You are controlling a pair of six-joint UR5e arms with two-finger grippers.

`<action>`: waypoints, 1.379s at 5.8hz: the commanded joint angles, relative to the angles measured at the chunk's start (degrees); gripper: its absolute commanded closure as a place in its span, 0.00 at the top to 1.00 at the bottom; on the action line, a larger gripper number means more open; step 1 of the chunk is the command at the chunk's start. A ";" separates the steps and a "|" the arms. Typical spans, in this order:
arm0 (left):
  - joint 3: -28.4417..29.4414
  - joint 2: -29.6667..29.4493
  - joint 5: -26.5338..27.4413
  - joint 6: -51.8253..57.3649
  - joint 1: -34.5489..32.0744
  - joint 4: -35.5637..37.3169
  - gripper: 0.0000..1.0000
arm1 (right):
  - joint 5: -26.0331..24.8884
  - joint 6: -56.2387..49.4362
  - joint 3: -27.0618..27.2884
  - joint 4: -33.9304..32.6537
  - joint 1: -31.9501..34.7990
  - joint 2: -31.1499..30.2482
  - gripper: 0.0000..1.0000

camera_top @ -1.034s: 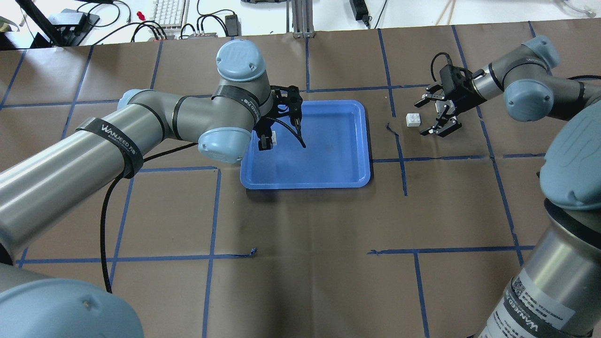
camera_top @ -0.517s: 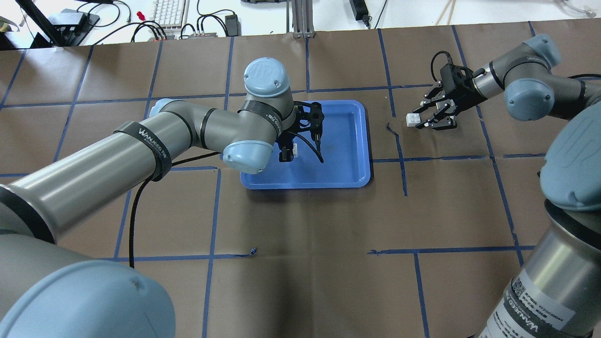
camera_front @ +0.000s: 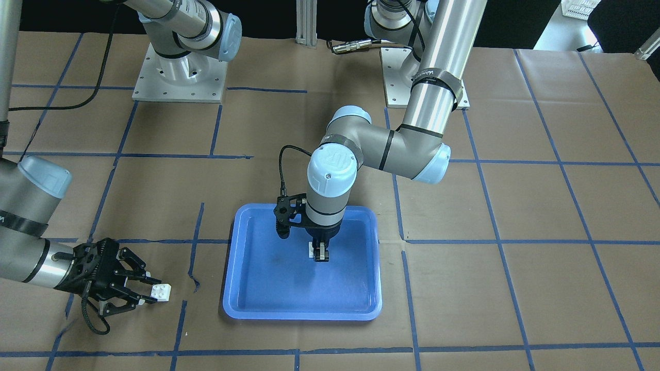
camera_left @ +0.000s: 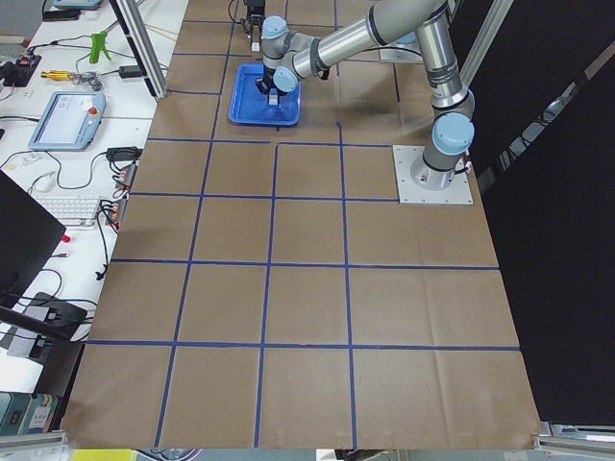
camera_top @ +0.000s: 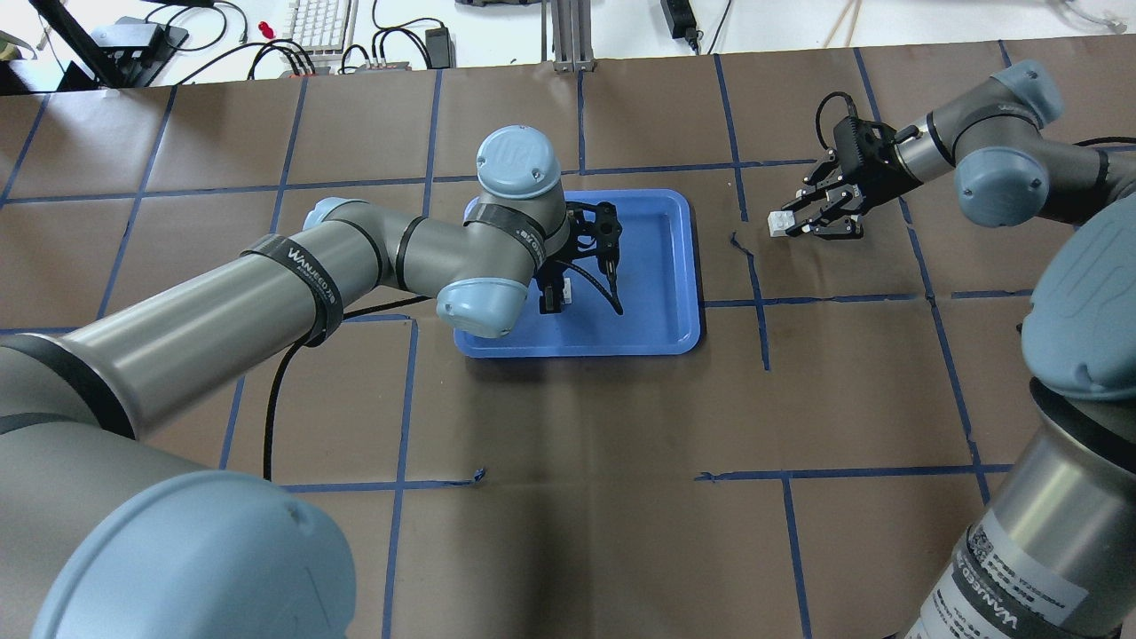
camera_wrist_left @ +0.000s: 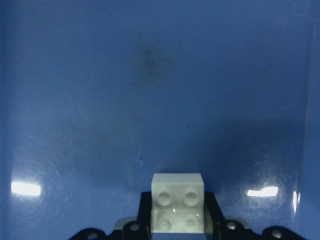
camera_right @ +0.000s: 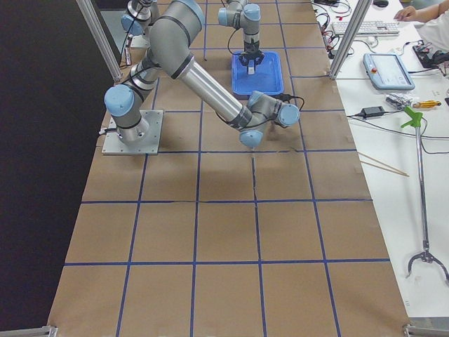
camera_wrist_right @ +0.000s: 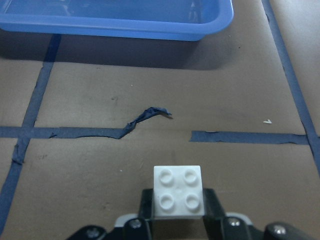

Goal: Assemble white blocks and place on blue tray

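Observation:
The blue tray [camera_top: 657, 266] lies mid-table. My left gripper [camera_top: 555, 297] points down inside it, shut on a white block [camera_wrist_left: 177, 202] held just above the tray floor [camera_wrist_left: 150, 75]. It also shows in the front view [camera_front: 319, 253]. The second white block [camera_top: 778, 222] is right of the tray, at the level of the brown paper. My right gripper [camera_top: 790, 224] reaches in low from the right, and its fingers are shut on this block's sides. The right wrist view shows that block [camera_wrist_right: 178, 191] studs-up between the fingertips, with the tray's rim [camera_wrist_right: 125, 20] beyond.
Brown paper with a blue tape grid covers the table. A loose curl of tape [camera_wrist_right: 150, 112] lies between the right block and the tray. The left arm's forearm and elbow [camera_top: 479, 257] hang over the tray's left side. A keyboard and cables [camera_top: 319, 27] lie beyond the far edge.
My left arm has carried its block across the tray, rightward and toward the near rim. My right gripper has moved up to the second block and closed its open fingers on it.

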 commanded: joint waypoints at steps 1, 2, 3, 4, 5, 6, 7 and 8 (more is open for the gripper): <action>0.04 0.28 -0.17 -0.14 -0.02 0.27 0.97 | -0.52 0.63 -2.27 1.15 0.09 -1.61 0.31; 0.13 2.63 0.09 0.55 -0.02 -0.68 0.98 | -0.53 0.98 -2.63 1.94 0.00 -2.41 0.31; 0.30 6.66 0.18 0.47 0.42 -5.13 0.98 | -0.53 0.98 -2.72 3.52 0.00 -3.72 0.31; 1.96 12.44 0.26 0.47 2.34 -13.53 0.98 | -0.53 2.46 -2.64 4.58 0.26 -5.65 0.31; 5.19 17.63 0.27 0.04 3.57 -24.14 0.98 | -0.18 3.78 -2.64 6.50 0.70 -7.50 0.31; 6.44 21.77 0.09 -0.32 5.85 -30.60 0.98 | -0.09 3.80 -2.55 7.22 1.57 -8.39 0.31; 6.63 27.56 0.09 -0.49 7.70 -38.93 0.98 | 0.00 4.93 -2.38 7.31 3.67 -8.65 0.31; 6.29 33.18 0.44 -2.41 10.59 -44.93 0.98 | 0.09 9.72 -2.29 7.31 6.04 -9.88 0.31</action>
